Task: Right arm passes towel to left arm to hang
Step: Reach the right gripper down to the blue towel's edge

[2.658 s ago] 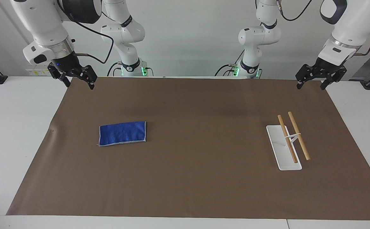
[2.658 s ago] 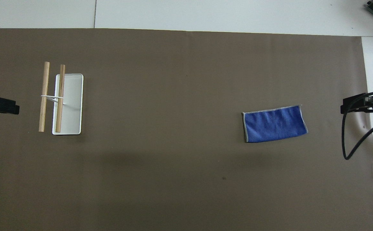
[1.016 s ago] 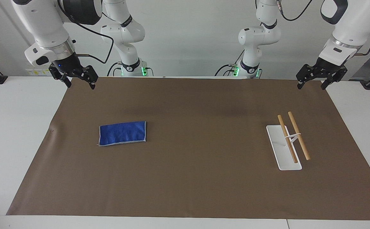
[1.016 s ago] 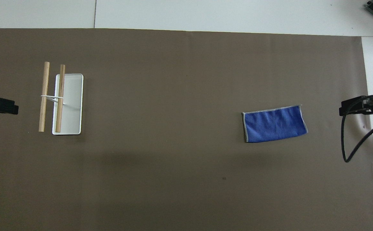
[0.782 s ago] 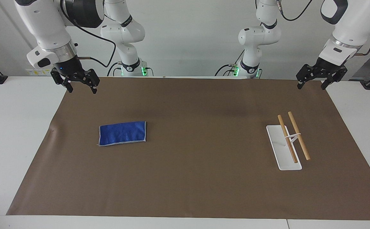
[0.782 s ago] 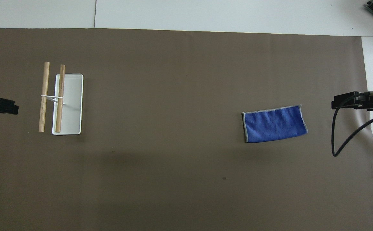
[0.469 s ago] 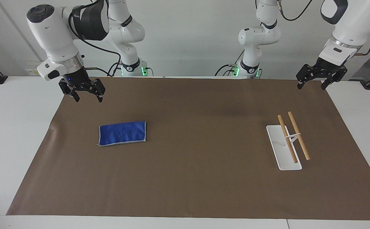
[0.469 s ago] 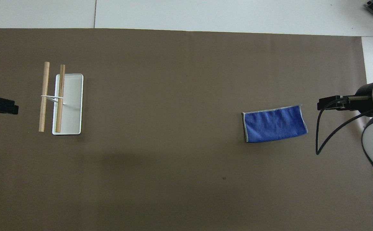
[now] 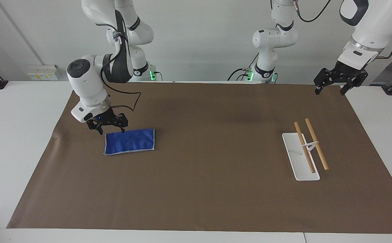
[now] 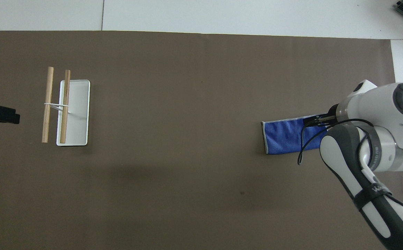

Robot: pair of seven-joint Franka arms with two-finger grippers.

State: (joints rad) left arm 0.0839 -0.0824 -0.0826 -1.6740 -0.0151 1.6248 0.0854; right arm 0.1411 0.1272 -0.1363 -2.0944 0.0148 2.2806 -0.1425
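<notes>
blue cloth is the landmark: the towel (image 9: 130, 141), folded flat with a pale stitched edge, is laid on the brown mat (image 9: 202, 199) that covers the tabletop (image 9: 17, 145), toward the right arm's end of it. nothing is holding the towel.

the right gripper (image 9: 107, 127) is seen well above the towel, by its long edge away from the robots, at the end toward the right arm. its fingers are spread apart, with both tips in the air well above the cloth. the cloth is not yet touched. in the overhead view the towel's end is covered by the right arm's wrist.

well apart from the towel, toward the left arm's end, a white rack (image 9: 300, 156) with two wooden rods is stood on the mat. the left gripper (image 9: 331, 87) is held in the air well away from the towel, over the middle of the mat's edge at the left arm's end; its fingers are apart, and this arm waits.

the step in hand is judged to be the right arm's reach for the towel, so the task is barely begun. the next move would call for the fingers to be lowered around the edge, closed on it, and the cloth lifted and carried toward the left gripper.
</notes>
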